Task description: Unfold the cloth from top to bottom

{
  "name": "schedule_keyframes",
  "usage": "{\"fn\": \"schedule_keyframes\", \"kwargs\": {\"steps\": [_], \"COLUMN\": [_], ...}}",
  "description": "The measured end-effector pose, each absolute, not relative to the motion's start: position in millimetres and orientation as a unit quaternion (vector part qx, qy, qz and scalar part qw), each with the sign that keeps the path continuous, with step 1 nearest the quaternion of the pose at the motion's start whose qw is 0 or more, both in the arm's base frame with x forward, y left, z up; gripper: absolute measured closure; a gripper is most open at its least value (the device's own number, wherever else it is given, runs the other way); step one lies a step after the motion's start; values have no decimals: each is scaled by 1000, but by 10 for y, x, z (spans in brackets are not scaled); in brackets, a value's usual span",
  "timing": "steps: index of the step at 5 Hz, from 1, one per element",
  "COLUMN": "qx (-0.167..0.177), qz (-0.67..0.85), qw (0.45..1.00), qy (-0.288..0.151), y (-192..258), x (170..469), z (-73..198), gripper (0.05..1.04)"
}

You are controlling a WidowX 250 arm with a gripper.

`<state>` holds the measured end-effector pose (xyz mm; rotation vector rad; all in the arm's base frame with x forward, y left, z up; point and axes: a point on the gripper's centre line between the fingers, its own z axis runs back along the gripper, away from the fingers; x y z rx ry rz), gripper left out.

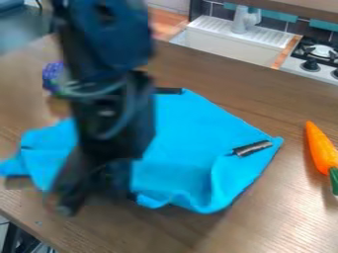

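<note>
Fingers stood nearly closed over the lower left; blur, couldn't tell if any cloth sat between them. Gripper point(96, 200) hung down in front of the cloth's left part. Cloth point(191, 133) lay across left and centre of frame, long axis roughly left to right, slightly up at right. One corner pointed up at upper centre, one right; narrow, crumpled end pointed at left edge. Bottom edge rumpled. Carrot point(319, 148) at right edge, tip up.
</note>
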<state>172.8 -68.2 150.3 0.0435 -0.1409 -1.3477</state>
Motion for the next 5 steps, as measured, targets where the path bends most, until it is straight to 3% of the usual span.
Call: {"fn": "schedule_keyframes", "kwargs": {"steps": [2,3,4,5], "qx": [-35,-61,-118,-144], "qz": [-616,-623,-627,-627], "qw": [787,779,768,763], "qy": [24,36,55,63], "y": [-846,-878,-901,-926], "x": [1796,1721,1698,1646], "z": [1345,1356,1379,1390], "gripper": [1035,1035,1035,1022]}}
